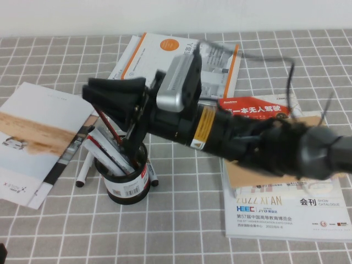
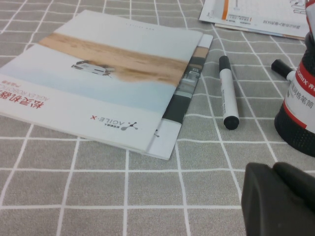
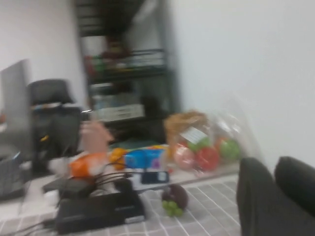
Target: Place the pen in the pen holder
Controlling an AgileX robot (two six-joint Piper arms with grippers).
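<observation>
**Black mesh holder being crowded by the right hand**

Grey checked cloth is seen covering the table (image 1: pixel 181 220). Nearest the robot, the left hand (image 2: pixel 283 199) is being held low over the cloth in its wrist view, only a dark corner of it showing; whether it is spread or closed cannot be told. Just beyond it, a white pen (image 2: pixel 229 92) with black cap and black end is lying flat on the cloth, between a brochure (image 2: pixel 106 73) and the pen holder (image 2: pixel 298 110), apart from both.

In the high view, the pen holder (image 1: pixel 129 187) is standing upright with its barcode label facing the robot, and several pens are leaning inside it. The right hand (image 1: pixel 113 107) is being held directly above the holder, its black fingers (image 1: pixel 110 91) nearly closed, with nothing visibly clamped. A second pen (image 1: pixel 153 175) is lying against the holder's right side.

Farther off, magazines (image 1: pixel 181 55) are lying flat.
</observation>
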